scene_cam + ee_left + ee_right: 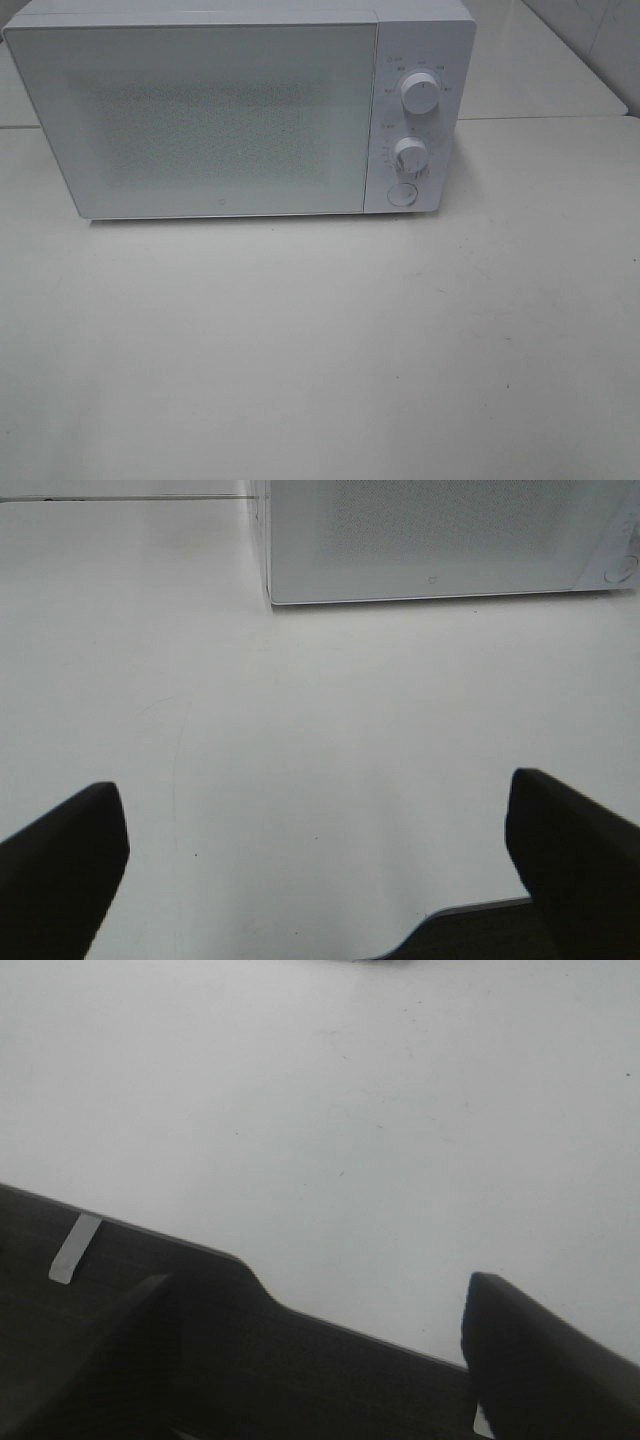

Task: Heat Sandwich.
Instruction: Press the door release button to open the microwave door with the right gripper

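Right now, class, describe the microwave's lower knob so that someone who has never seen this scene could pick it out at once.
Find the closed white microwave at the back of the pale table. On its right side runs a narrow control panel. The lower knob is the raised dial below the upper knob and above the flat round button.

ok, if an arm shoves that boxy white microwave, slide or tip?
The boxy white microwave is wide and low, so probably won't tip. It looks bulky, likely heavy; a light push shouldn't move it. The smooth white table might let it slide under a hard shove; its feet aren't visible.
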### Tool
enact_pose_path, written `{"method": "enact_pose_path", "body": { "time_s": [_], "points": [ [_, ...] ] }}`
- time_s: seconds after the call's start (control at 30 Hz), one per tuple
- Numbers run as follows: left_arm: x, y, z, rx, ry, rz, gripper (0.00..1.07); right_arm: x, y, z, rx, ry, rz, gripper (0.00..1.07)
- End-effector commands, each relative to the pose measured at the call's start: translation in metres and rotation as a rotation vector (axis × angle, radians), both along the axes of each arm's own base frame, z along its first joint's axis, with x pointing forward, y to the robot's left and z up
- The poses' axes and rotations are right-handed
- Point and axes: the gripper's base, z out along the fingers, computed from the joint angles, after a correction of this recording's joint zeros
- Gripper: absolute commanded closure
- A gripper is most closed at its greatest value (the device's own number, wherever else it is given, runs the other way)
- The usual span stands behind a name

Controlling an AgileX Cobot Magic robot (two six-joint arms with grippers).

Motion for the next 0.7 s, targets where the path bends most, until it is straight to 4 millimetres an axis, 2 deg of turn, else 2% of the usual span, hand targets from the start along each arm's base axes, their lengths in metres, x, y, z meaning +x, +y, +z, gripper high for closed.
{"method": "enact_pose_path", "body": {
  "time_s": [0.03, 0.17, 0.37, 0.6, 0.7],
  "points": [
    [-0.002, 0.0, 0.0, -0.004, -0.027, 0.002, 0.1, -0.008, -0.002, -0.013, -0.002, -0.049, -0.055, 0.31],
    [-0.002, 0.0, 0.0, -0.004, -0.027, 0.002, 0.1, -0.011, -0.005, -0.018, -0.01, -0.077, -0.107, 0.31],
    [-0.002, 0.0, 0.0, -0.004, -0.027, 0.002, 0.1, -0.019, -0.006, -0.017, 0.01, -0.228, -0.192, 0.31],
    [-0.002, 0.0, 0.0, -0.004, -0.025, 0.002, 0.1, -0.017, -0.01, -0.015, -0.013, -0.25, -0.238, 0.31],
    [-0.001, 0.0, 0.0, -0.004, -0.018, 0.002, 0.1, -0.011, -0.014, -0.016, -0.051, -0.306, -0.269, 0.31]
  ]
}}
